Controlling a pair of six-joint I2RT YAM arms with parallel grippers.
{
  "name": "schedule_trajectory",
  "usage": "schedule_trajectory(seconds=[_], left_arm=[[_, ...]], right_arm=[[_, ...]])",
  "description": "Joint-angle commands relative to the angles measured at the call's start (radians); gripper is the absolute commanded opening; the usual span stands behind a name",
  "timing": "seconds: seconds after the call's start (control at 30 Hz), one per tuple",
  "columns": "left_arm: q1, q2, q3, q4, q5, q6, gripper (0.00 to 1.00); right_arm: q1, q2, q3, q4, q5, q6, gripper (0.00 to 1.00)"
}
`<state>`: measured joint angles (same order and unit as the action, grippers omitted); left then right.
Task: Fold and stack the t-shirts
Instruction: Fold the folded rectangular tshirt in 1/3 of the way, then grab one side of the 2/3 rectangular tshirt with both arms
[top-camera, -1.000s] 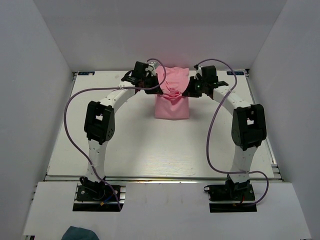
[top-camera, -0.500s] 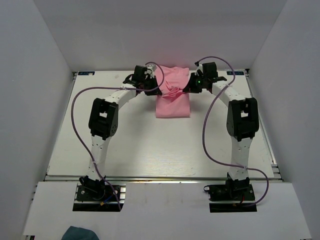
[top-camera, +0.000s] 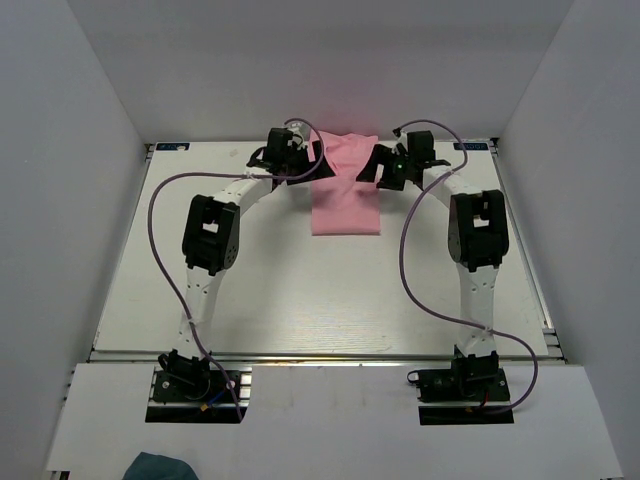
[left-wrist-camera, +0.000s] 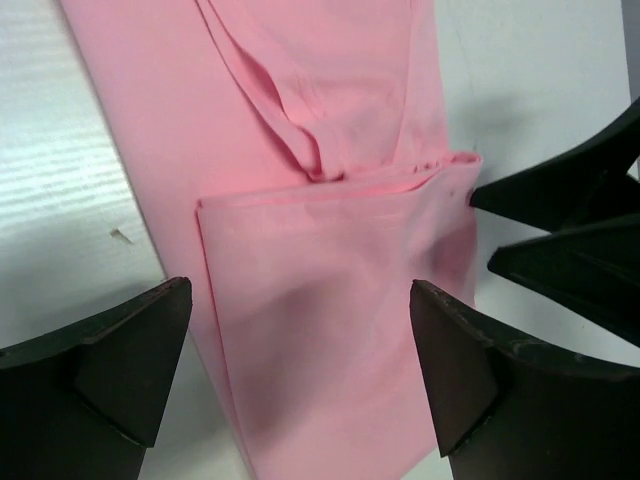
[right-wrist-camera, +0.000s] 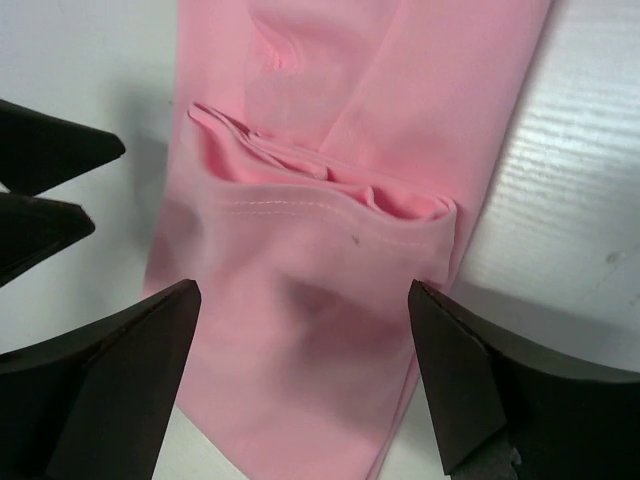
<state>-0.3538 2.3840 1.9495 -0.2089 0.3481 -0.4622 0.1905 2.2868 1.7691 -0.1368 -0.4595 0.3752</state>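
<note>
Pink t-shirt (top-camera: 346, 195): lies as a narrow strip at 12 o'clock on the desk (top-camera: 250, 290), with its far end near the back edge.
Change: the rumpled, raised bunch seen in its middle a second earlier is now let go, but the cloth there is still rumpled in raised folds.
Left gripper (top-camera: 310, 168): at the strip's 10 o'clock corner, fingers spread wide apart with nothing between them. A second earlier they are pinched on the fabric.
Right gripper (top-camera: 384, 170): at the 2 o'clock corner, likewise spread wide and holding nothing, just released.
Wrist views: each gripper hovers over a doubled flap whose hem runs across the strip. The flap looks laid over, with raised folds at the hem.
Meaning: this fold appears laid and finished, and the arms are free to pull back.
Left to do: probably one more fold to shorten the strip, then stacking. No second t-shirt is in view.
</note>
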Motion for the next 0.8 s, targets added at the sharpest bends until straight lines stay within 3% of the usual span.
schedule_trajectory(seconds=[0.0, 0.23, 0.47, 0.77], left_arm=[[0.022, -0.008, 0.08, 0.037, -0.026, -0.027, 1.0], [0.023, -0.15, -0.07, 0.046, -0.026, 0.045, 1.0], [-0.008, -0.19, -0.142, -0.197, -0.018, 0.161, 1.0], [-0.06, -0.302, -0.402, -0.17, 0.0, 0.195, 1.0]], right_arm=[[-0.017, -0.015, 0.064, 0.124, -0.086, 0.037, 0.9], [-0.013, -0.151, -0.022, 0.085, -0.056, -0.058, 0.9], [-0.01, -0.291, -0.221, -0.012, -0.035, -0.157, 0.9], [-0.008, -0.454, -0.568, 0.042, -0.022, -0.162, 0.9]])
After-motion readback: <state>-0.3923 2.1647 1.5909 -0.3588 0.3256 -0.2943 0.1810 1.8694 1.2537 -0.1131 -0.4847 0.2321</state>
